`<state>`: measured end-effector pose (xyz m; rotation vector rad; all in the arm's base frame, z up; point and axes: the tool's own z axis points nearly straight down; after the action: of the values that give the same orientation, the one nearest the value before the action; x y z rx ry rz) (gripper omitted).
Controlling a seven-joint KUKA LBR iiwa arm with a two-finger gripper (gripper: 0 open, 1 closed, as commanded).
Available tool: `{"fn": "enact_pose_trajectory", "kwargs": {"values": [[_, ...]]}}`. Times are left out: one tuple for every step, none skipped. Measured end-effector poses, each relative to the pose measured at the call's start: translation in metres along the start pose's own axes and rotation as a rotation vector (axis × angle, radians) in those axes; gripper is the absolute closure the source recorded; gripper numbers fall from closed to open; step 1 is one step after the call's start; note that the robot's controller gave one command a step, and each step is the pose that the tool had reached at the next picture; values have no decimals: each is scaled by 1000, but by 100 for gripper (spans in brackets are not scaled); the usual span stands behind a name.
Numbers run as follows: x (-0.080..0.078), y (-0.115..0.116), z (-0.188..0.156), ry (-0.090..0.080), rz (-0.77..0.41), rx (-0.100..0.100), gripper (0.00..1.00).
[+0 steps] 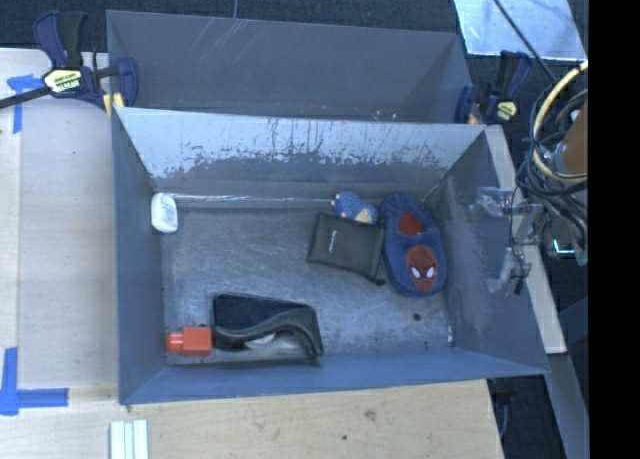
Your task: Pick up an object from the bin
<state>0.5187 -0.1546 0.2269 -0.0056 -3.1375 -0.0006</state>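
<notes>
When reading from the right side of the view, locate the gripper (512, 242) over the sloped right wall of the grey bin (300, 152), level with the middle of that wall and clear of the bin floor. Record its state as undetermined: spread or pressed together, cannot tell. Find the nearest thing on the floor just left of that wall: a blue slipper (415, 252), lying with a red patch at its far end and a red Spider-Man face at its near end, apart from the gripper. Note a dark square pouch (343, 244) lying flat and slightly turned, right against the slipper's left side. Note a small blue and yellow thing (352, 209) just behind the pouch, beside the slipper's far end. Look to the far left corner of the floor for a small white rounded thing (164, 213), well apart from the rest. Look along the front left edge for a black shoe-like thing (270, 325), with an orange-red block (189, 340) at its left end.
</notes>
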Motion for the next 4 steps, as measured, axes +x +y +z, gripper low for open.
{"fn": "enact_pose_trajectory", "kwargs": {"values": [[-43, 73, 158, -10, 35, 0, 0], [-51, 146, 126, -11, 309, -3, 0], [-43, 139, 119, -11, 704, -2, 0], [-39, 153, 157, -6, 877, -3, 0]]}}
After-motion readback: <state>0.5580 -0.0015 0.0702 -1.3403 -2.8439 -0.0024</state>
